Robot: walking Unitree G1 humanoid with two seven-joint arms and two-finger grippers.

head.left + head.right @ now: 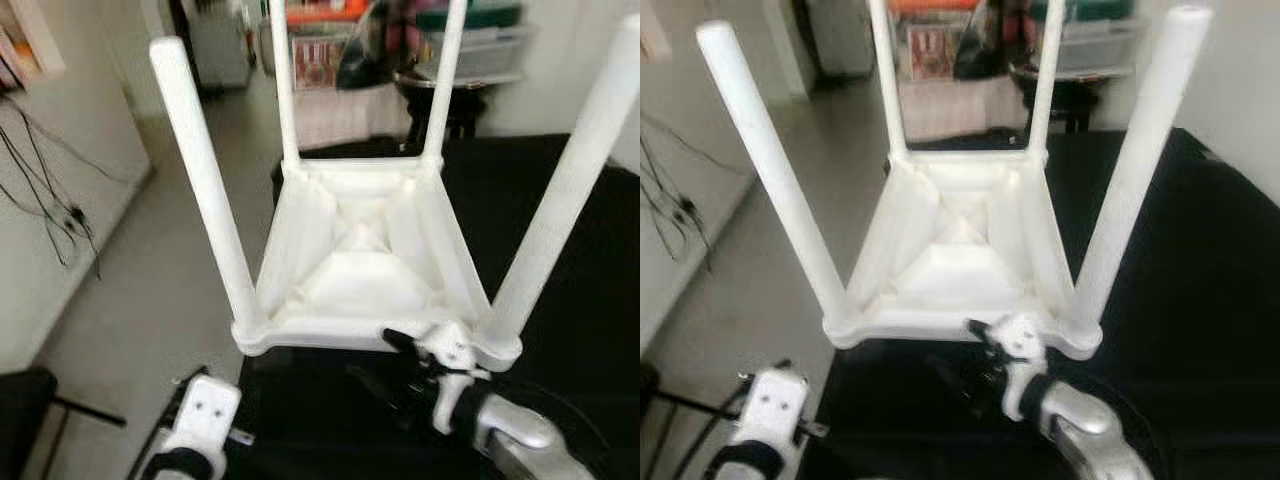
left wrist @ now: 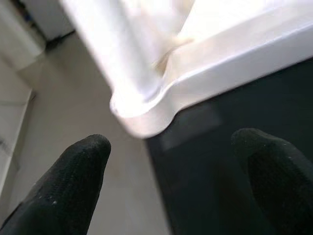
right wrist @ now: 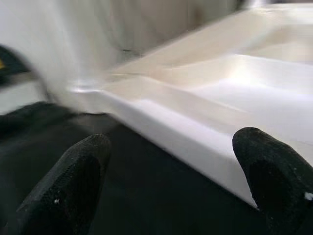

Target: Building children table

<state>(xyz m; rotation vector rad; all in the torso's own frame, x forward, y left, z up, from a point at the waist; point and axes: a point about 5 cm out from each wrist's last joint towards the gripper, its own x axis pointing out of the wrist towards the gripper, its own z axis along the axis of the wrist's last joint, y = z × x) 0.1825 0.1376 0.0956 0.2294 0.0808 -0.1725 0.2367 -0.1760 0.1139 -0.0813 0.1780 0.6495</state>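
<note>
Nearest to the camera are the two arms of the robot, at the bottom of the eye views. The right gripper [image 3: 171, 176] is at the near edge of the white children table [image 1: 355, 270], close to its near right corner. In the right wrist view its two black fingers [image 3: 73, 181] stand wide apart, with the table's white rim and the black surface [image 1: 580, 260] showing between them; they hold nothing. The left gripper [image 2: 181, 181] is lower and to the left, just below the table's near left corner. Its fingers [image 2: 68, 186] are also spread wide and hold nothing. In the left wrist view the rounded corner of the table, with the base of one leg, lies just ahead of the fingertips and is apart from them.

The table lies upside down on the black surface, its top down and its four white legs pointing up. The near left leg [image 1: 205, 185] leans a little to the left and the near right leg [image 1: 570, 190] to the right. The near left corner reaches over the edge of the black surface, above the pale floor [image 1: 150, 300]. Black cables [image 1: 45, 200] hang on the wall at the left. Behind the table there is blurred furniture with coloured things on it.
</note>
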